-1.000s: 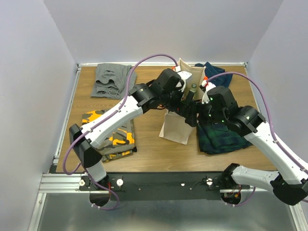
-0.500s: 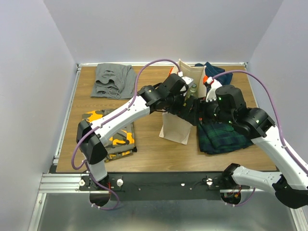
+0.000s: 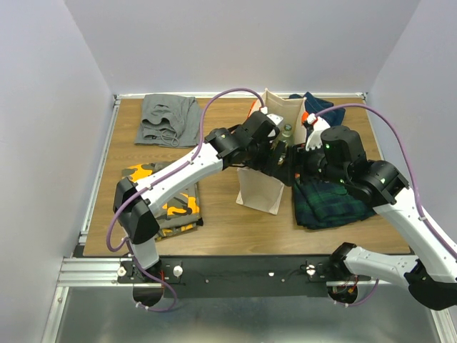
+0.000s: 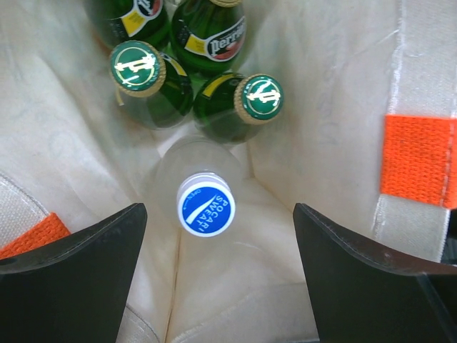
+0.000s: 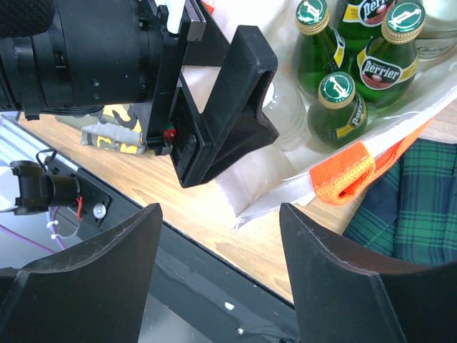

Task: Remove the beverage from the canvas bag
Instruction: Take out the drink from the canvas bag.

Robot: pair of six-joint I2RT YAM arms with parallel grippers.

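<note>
The canvas bag (image 3: 260,187) stands upright mid-table, cream with orange handles (image 4: 418,160). Inside it, the left wrist view shows a clear bottle with a blue-and-white cap (image 4: 206,206) and several green glass bottles (image 4: 139,68) behind it. The green bottles also show in the right wrist view (image 5: 335,87). My left gripper (image 4: 218,214) is open and empty, just above the bag's mouth, its fingers on either side of the blue cap and apart from it; it also shows in the top view (image 3: 280,153). My right gripper (image 5: 218,214) is open and empty, beside the bag's right side (image 3: 301,166).
A dark plaid cloth (image 3: 332,201) lies right of the bag, under the right arm. Folded grey clothes (image 3: 168,120) lie at the back left, orange camouflage clothes (image 3: 166,199) at the front left, and a blue cloth (image 3: 315,101) behind the bag. The table's front rail (image 5: 214,286) runs below the right gripper.
The left arm has come down a little, over the bag's mouth. The right arm has risen a little. Over the last half second both are nearly still.
</note>
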